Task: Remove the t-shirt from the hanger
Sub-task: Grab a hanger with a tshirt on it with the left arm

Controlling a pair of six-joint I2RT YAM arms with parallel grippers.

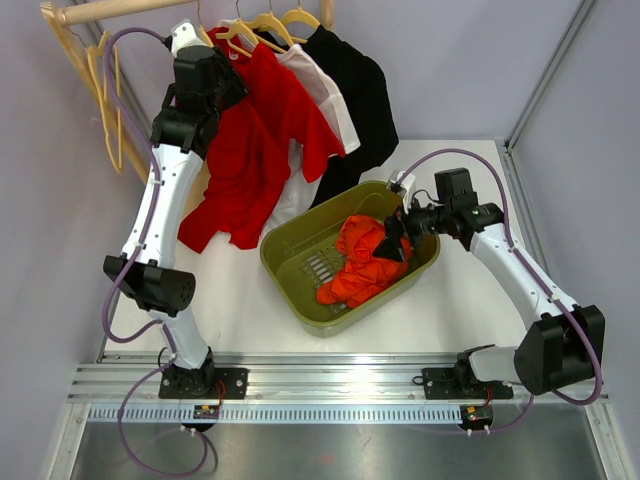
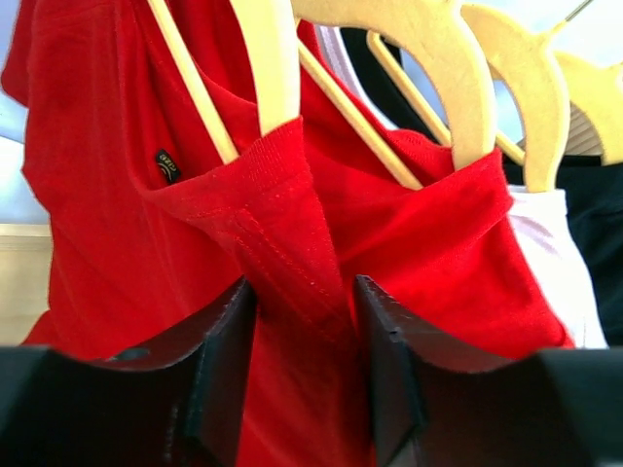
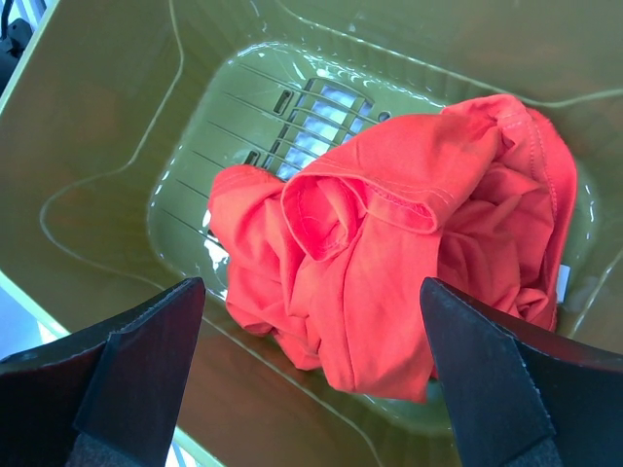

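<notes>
The worktop (image 1: pixel 240 320) was a plain white board, boxed in on three sides by pale grey-lilac walls (image 1: pixel 450 60) with metal corner posts. Along its near edge ran a slotted aluminium rail (image 1: pixel 330 385) to which both arm bases were bolted.

At the far left corner a wooden bar (image 1: pixel 110 8) crossed the top of the enclosure, and a few bare wooden hangers (image 1: pixel 105 100) hung from it beside the wall. Further right on the rack hung three garments side by side: the red t-shirt (image 1: pixel 250 140), a white shirt (image 1: pixel 318 85) behind it and a black shirt (image 1: pixel 360 100) beyond that. The red t-shirt was on its wooden hanger (image 2: pixel 268 58), its lower part draping down over the worktop's far left side.

The left arm reached up to the rack. In its wrist view the left claw (image 2: pixel 304 292) was closing on a fold of the red t-shirt at the shoulder seam just below the hanger's arm, with cloth filling the gap between both fingers (image 2: pixel 229 350).

An olive-green plastic basin (image 1: pixel 285 265) sat on the middle of the worktop, turned at an angle. A crumpled orange garment (image 1: pixel 365 262) lay inside it, against the right side. The right claw (image 3: pixel 310 282) hung over the basin with its jaws spread wide, holding nothing, the orange garment directly below it.
</notes>
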